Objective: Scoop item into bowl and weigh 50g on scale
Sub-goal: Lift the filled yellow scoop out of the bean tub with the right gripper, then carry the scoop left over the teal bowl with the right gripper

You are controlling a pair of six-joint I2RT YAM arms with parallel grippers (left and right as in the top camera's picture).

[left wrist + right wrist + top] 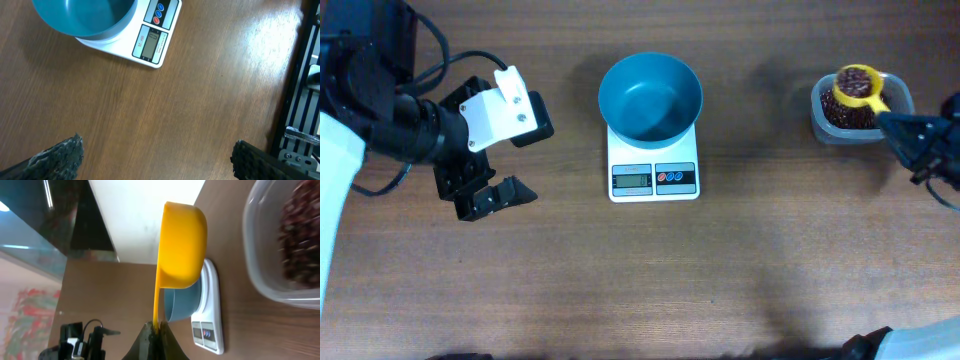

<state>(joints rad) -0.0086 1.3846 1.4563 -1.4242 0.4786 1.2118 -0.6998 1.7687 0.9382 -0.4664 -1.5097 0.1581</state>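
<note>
Our right claw is clamping the handle of the yellow plastic scoop over the clear plastic tub of small reddish-brown beans. Our left claw is hanging wide open above the wooden bench, left of the round blue plastic bowl, which is sitting on the white square scale.

The bowl sits on the scale; the right hand holds a scoop of beans over the tub.

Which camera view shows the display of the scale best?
Left wrist: the scale display is close and unobstructed. Overhead shows it whole but small. Right wrist sees the scale only steeply, from the side.
</note>
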